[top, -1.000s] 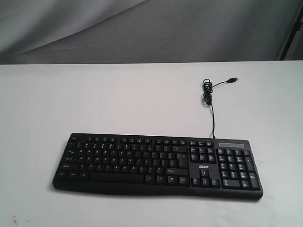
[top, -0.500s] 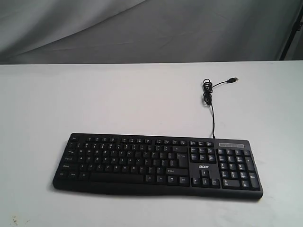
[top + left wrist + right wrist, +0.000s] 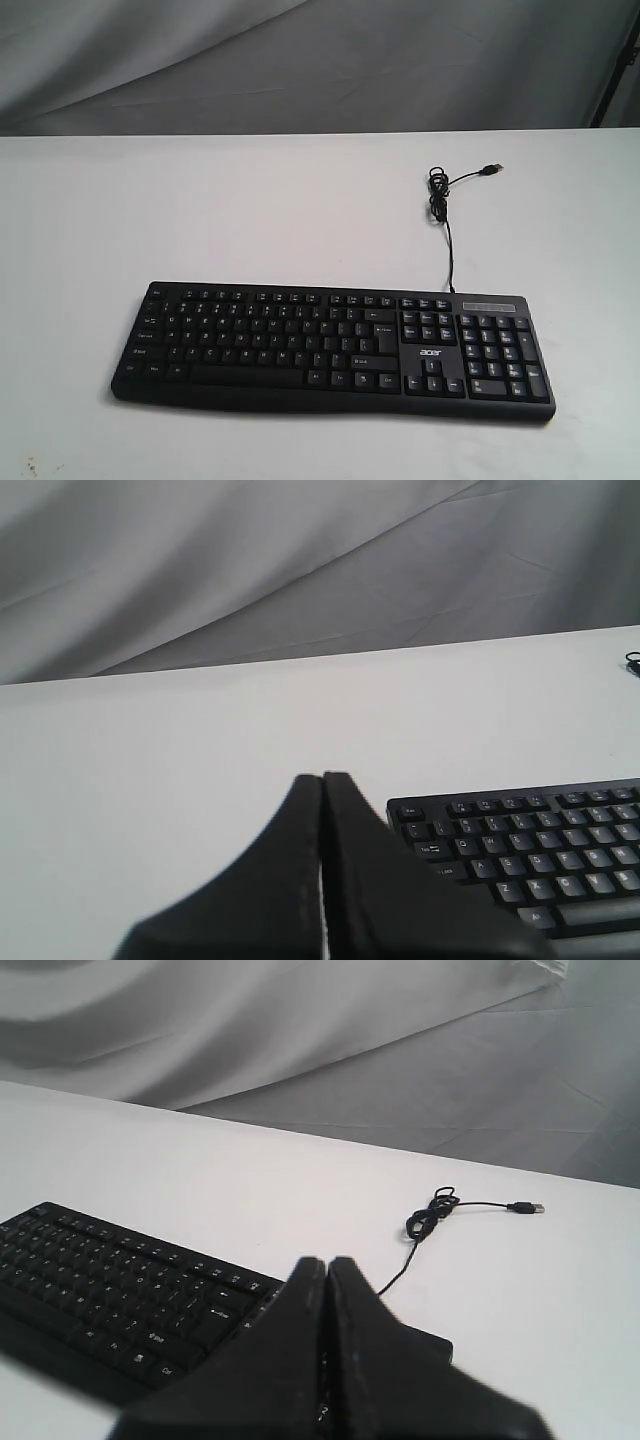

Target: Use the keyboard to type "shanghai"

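The black keyboard (image 3: 330,350) lies flat on the white table (image 3: 250,210), near its front edge, number pad to the right. Its thin black cable (image 3: 446,225) runs back to a small coil and a loose USB plug (image 3: 491,168). Neither arm shows in the exterior view. In the left wrist view my left gripper (image 3: 322,779) is shut and empty, hovering beside the keyboard's (image 3: 530,845) Esc corner. In the right wrist view my right gripper (image 3: 327,1262) is shut and empty above the keyboard's (image 3: 110,1295) number-pad end, which its fingers hide.
A grey cloth backdrop (image 3: 320,60) hangs behind the table's far edge. A dark stand leg (image 3: 615,70) shows at the back right. Small specks (image 3: 32,466) mark the table's front left corner.
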